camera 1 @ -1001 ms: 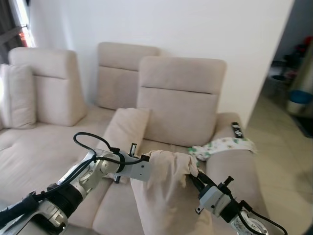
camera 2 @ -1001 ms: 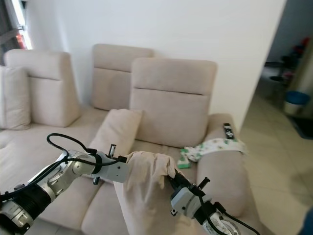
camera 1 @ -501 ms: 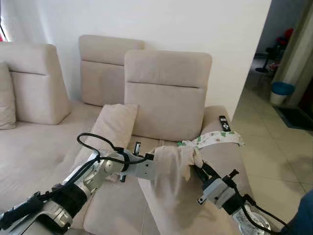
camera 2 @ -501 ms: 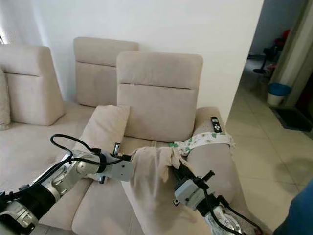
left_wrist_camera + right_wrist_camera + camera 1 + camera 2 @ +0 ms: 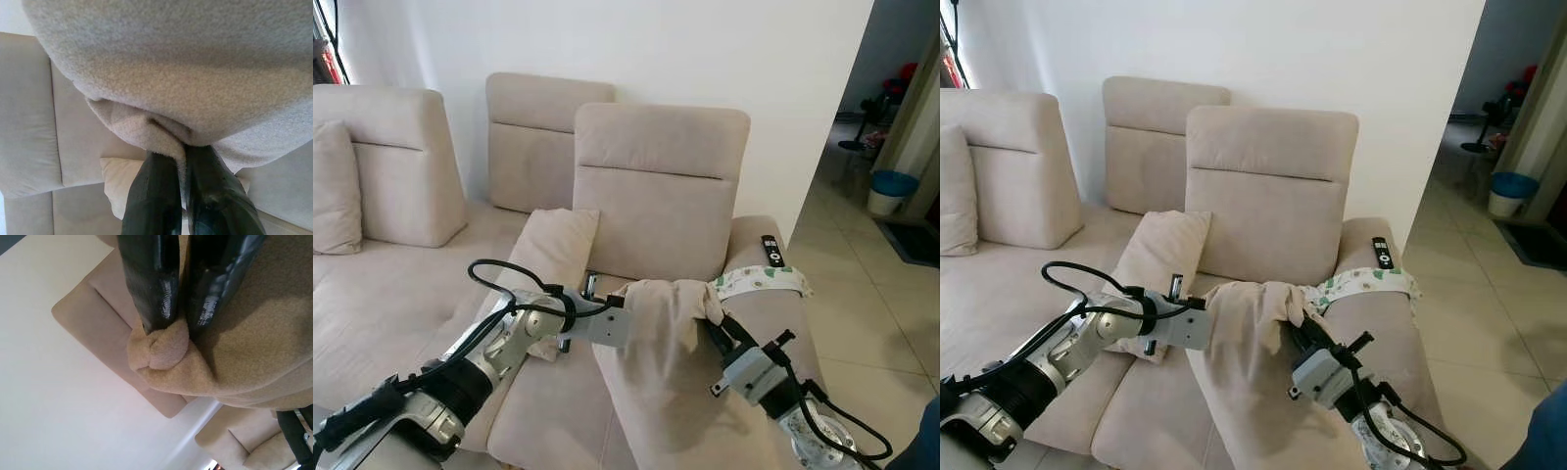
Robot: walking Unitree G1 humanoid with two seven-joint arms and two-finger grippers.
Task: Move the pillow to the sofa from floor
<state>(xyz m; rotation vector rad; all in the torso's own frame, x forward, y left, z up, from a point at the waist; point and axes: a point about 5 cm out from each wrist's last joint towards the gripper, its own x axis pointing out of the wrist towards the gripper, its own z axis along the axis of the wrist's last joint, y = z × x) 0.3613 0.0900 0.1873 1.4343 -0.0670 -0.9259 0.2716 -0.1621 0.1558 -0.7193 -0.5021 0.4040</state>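
You had the beige pillow (image 5: 656,362) up in the air over the sofa (image 5: 656,186) seat, by its right arm edge. Your left gripper (image 5: 182,169) and right gripper (image 5: 181,325) each pinched a top corner. The pillow was soft, fuzzy and floppy, so a thin pinch could slip and drop it.

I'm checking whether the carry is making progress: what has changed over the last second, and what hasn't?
Little has changed. The view has swung about, so the camera moved, not the sofa. The pillow still hangs over the seat, held between the left gripper and right gripper, both still pinched on its top corners. Nothing let go.
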